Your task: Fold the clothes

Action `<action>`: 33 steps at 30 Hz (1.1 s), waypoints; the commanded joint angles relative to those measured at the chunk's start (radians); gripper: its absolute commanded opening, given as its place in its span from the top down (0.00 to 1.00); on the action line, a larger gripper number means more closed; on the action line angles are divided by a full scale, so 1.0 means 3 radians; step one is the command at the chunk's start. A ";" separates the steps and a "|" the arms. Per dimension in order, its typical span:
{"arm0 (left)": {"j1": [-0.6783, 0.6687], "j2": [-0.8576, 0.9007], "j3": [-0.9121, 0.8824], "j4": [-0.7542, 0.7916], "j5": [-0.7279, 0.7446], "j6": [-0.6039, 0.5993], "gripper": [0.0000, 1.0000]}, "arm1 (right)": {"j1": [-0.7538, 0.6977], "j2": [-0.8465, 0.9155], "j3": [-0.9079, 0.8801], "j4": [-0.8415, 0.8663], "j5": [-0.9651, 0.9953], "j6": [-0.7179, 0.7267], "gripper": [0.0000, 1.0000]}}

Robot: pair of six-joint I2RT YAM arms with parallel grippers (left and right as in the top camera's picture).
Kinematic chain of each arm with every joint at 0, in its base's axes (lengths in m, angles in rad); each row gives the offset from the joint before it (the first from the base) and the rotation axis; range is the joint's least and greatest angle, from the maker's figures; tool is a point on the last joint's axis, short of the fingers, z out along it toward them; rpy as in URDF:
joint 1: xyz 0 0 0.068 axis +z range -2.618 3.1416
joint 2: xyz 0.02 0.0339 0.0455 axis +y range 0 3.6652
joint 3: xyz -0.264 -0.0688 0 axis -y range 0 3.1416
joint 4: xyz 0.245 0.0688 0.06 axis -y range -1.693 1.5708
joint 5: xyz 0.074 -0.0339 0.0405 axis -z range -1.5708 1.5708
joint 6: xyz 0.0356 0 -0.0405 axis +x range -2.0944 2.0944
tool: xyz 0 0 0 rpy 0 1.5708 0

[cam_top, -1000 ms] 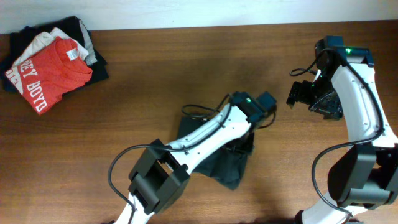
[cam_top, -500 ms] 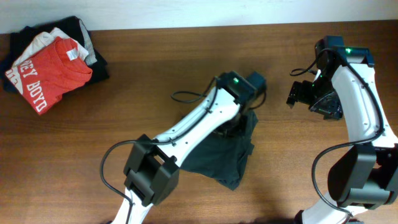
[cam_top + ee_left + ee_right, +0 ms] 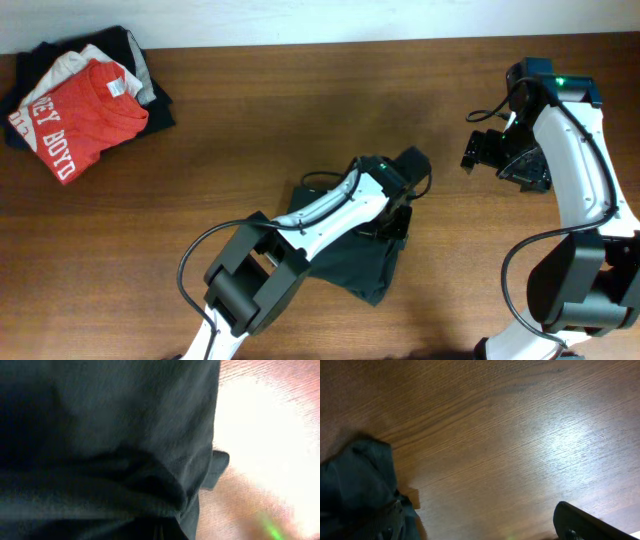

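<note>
At centre of the tabletop (image 3: pixel 300 110), the left pincer (image 3: pixel 400 200) is closed on bunched fabric at the 1 o'clock corner of the charcoal T-shirt (image 3: pixel 360 265), which lies crumpled beneath the arm. The right pincer (image 3: pixel 474 152) hangs at 3 o'clock, jaws wide, holding nothing, apart from the cloth. A red shirt pile (image 3: pixel 85 115) sits at 10 o'clock.

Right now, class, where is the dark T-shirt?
Overhead view: the dark T-shirt lies crumpled at the table's lower centre, beneath the left arm, far from the red shirt.
</note>
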 commanded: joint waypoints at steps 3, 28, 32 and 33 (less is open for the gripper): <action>0.0010 -0.0474 0.0806 -0.1007 0.0006 0.0058 0.98 | -0.0011 -0.0047 0.0039 0.0001 0.0008 0.0032 0.01; -0.0181 -0.0710 0.0402 -0.1071 -0.0378 0.0156 0.33 | -0.0011 -0.0047 0.0039 0.0001 0.0008 0.0032 0.01; 0.0473 -0.0776 0.0641 -0.1500 -0.0774 0.0211 0.01 | -0.0011 -0.0047 0.0039 0.0001 0.0008 0.0032 0.01; 0.0736 -0.0776 0.0609 -0.1575 -0.0777 0.0223 0.01 | -0.0011 -0.0047 0.0039 0.0001 0.0008 0.0032 0.01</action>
